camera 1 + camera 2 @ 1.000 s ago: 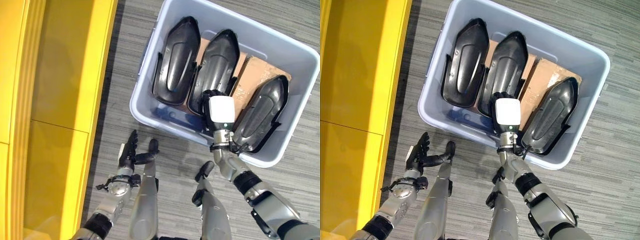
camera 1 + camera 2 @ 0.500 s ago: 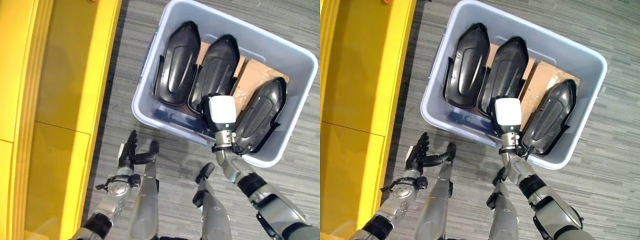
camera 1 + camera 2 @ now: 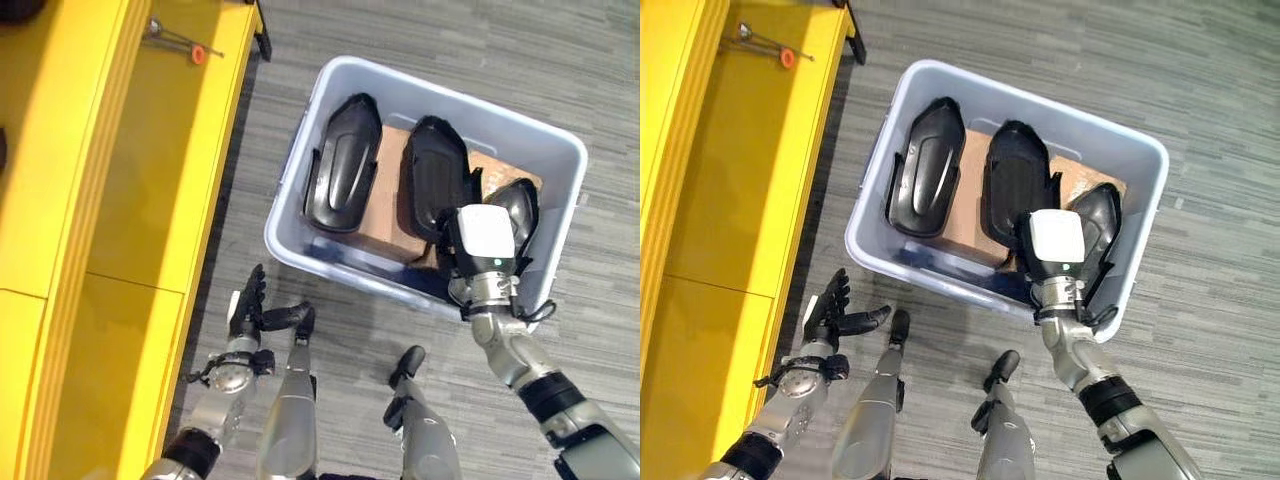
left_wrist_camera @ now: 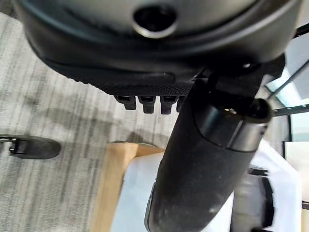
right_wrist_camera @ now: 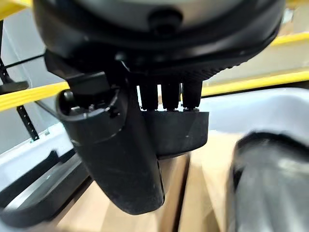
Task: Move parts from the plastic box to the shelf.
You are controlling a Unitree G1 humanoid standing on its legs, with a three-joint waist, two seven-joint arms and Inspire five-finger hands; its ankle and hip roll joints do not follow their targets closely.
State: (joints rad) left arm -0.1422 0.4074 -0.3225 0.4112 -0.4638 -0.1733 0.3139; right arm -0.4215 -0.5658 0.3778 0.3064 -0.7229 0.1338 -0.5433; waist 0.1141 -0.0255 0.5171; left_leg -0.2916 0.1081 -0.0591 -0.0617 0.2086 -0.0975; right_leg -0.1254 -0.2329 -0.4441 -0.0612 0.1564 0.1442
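A pale blue plastic box (image 3: 330, 262) stands on the floor with three black moulded parts in it. The left part (image 3: 340, 180) lies flat by the box's left wall. My right hand (image 3: 485, 235), with its white cover, is inside the box at the near wall. Its thumb (image 5: 120, 159) and fingers pinch the near end of the middle part (image 3: 432, 180). The right part (image 3: 520, 205) is half hidden behind that hand. My left hand (image 3: 247, 305) hangs open over the floor between the box and the yellow shelf (image 3: 130, 200), holding nothing.
Brown cardboard (image 3: 385, 200) lines the box bottom between the left and middle parts. A thin tool with an orange tip (image 3: 185, 45) lies on the shelf's far end. Grey carpet surrounds the box.
The view has shifted, showing more of the shelf. The middle part has swung right, away from the left part, with my right hand on it, baring cardboard between them. The left hand has stayed put.
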